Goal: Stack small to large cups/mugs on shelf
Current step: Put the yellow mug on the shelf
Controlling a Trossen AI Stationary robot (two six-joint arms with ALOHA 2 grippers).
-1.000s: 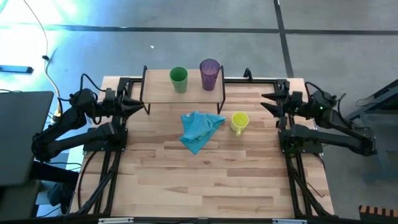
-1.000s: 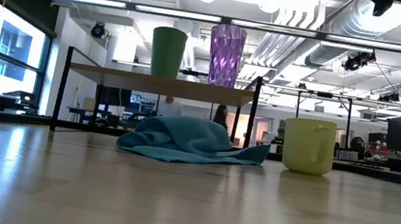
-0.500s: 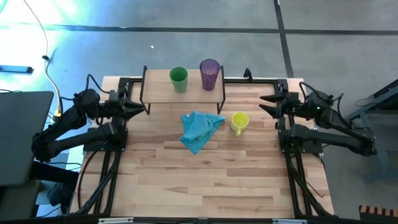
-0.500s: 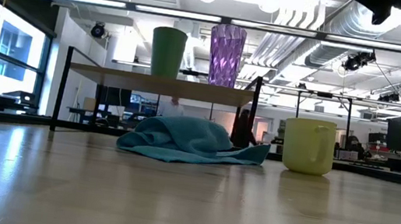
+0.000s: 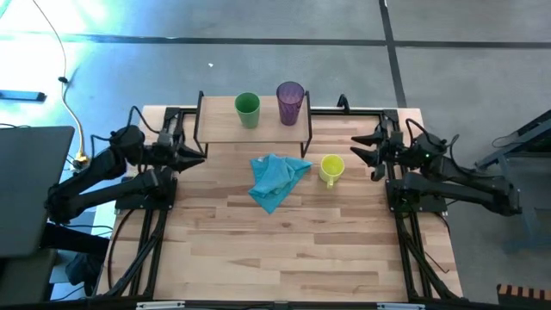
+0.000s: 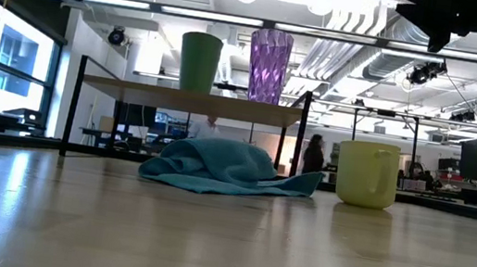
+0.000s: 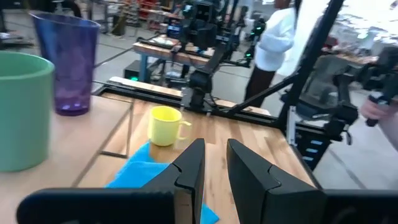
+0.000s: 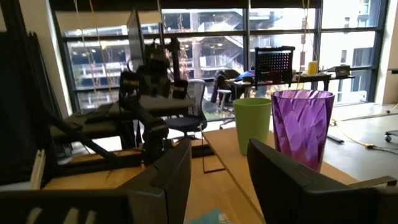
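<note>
Mug [image 5: 331,168] sits off shelf [image 5: 224,127], nearest right gripper [image 5: 365,148], which is spread empty; left gripper [image 5: 191,151] part-open, empty

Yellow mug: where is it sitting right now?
In the high view the yellow mug stands on the table, not on the shelf, just right of the blue cloth and nearer the right gripper.
</note>
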